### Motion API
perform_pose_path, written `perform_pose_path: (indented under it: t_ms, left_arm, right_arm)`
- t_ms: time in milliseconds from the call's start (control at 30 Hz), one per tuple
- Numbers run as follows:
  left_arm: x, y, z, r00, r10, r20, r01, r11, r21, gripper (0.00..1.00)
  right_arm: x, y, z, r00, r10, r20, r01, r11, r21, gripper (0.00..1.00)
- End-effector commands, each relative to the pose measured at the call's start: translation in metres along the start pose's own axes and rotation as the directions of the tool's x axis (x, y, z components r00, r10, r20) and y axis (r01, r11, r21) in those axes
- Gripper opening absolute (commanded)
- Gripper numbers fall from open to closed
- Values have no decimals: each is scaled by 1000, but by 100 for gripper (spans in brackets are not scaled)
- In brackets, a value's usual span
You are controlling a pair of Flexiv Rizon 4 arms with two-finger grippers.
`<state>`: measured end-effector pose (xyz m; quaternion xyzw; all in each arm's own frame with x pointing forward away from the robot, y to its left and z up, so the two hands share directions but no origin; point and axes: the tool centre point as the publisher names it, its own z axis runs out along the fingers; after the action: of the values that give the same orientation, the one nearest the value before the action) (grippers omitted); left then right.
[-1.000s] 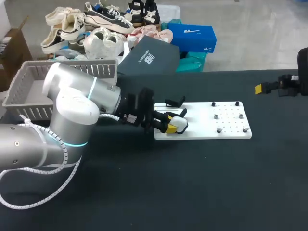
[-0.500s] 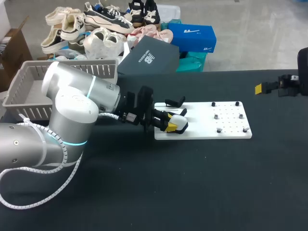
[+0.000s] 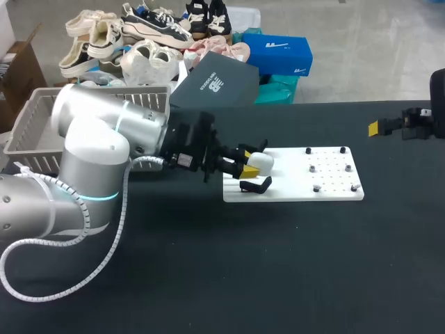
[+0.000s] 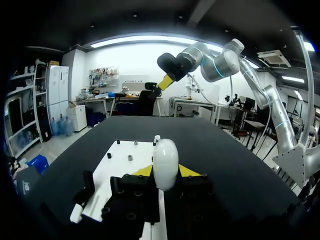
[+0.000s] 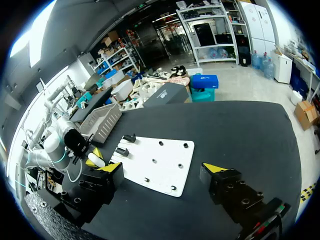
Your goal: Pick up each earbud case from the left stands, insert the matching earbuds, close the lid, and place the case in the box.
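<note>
Holding a white earbud case [image 3: 261, 162] between its two yellow tips, the left tool [image 3: 250, 167] is closed on it from both sides. The case is in the air over the left end of the white plate [image 3: 306, 184], near one black stand [image 3: 256, 186] and apart from it. In the left wrist view the earbud case [image 4: 165, 161] stands upright in the left tool [image 4: 165, 171], with the plate [image 4: 125, 162] ahead and below. The right tool [image 3: 381, 127] stays at the far right of the black tabletop [image 3: 278, 264], well apart from the plate. In its own view the right tool [image 5: 164, 167] is wide open and holds nothing.
</note>
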<state>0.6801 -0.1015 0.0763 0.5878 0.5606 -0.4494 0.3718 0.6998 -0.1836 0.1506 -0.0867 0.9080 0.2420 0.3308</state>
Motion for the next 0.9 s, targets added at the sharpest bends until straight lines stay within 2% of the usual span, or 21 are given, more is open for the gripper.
perform_pose_path:
  t_ms: [33,267,533,900]
  left_arm:
    - [-11,-23,-5,999,10,40,-8,999,-32,0]
    - [-31,-47,-5,993,47,105,-45,999,-21,0]
    - [-43,-66,3,986,64,152,-60,998,-34,0]
    - [-47,-70,4,984,68,165,-60,997,-51,0]
  right_arm:
    - [0,-1,0,1000,-1,-1,1,1000,-4,100]
    - [0,-1,0,1000,-1,-1,1,1000,-4,100]
    - [0,-1,0,1000,-1,-1,1,1000,-4,100]
    - [0,-1,0,1000,-1,-1,1,1000,-4,100]
